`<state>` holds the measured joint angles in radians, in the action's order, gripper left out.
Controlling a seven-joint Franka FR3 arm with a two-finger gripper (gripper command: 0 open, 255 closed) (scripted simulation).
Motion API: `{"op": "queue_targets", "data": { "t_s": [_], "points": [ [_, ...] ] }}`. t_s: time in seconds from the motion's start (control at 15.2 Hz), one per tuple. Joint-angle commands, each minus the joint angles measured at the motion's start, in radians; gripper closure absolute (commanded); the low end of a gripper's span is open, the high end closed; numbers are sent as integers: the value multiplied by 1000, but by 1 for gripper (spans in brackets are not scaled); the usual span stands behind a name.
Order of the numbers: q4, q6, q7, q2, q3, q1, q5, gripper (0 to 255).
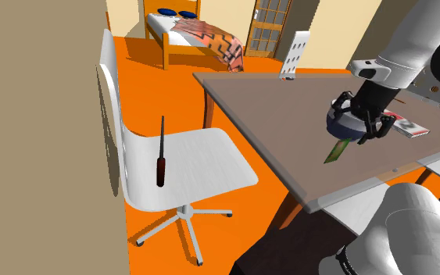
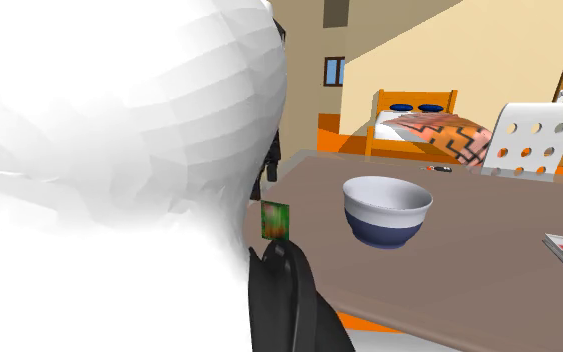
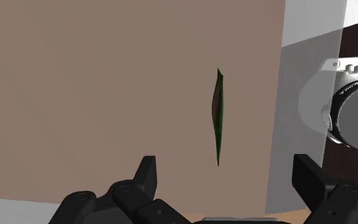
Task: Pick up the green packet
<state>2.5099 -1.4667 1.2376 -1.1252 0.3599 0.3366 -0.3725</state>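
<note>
The green packet (image 1: 336, 151) stands on its thin edge on the brown table (image 1: 273, 109), at the lower right of the shoulder view and close to the table's near edge. It is directly below the black pincer (image 1: 361, 134). In the wrist view the pincer (image 3: 228, 181) is spread wide, and the packet (image 3: 217, 118) lies ahead in the gap between the two fingers (image 3: 147, 175), touching neither, so nothing is held yet. From there it shows as a narrow, slightly bowed green sliver with a darker streak along it. In the second exterior view, left of centre, the packet (image 2: 275, 220) shows its flat face: a small upright green rectangle with a reddish printed patch. The main risk, as I judge it, is toppling. A packet balanced on so slim an edge would fall flat if a fingertip brushed it on the way down or one finger reached it first, and a flat packet is hard to get under. A harder push could send it over the nearby table edge. The white and blue bowl (image 2: 387, 210) sits too far away for a wide-open finger to clip it.
</note>
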Motion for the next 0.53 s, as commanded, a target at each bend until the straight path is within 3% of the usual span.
{"op": "queue_targets", "data": {
  "t_s": [0.0, 0.33, 0.4, 0.46],
  "points": [
    [26, -16, 8, -10, 10, -1, -11, 0],
    [80, -51, 4, -29, 25, -9, -26, 0],
    [80, -49, 5, -31, 24, -9, -26, 255],
    [80, -48, 5, -32, 23, -9, -26, 255]
  ]
}}
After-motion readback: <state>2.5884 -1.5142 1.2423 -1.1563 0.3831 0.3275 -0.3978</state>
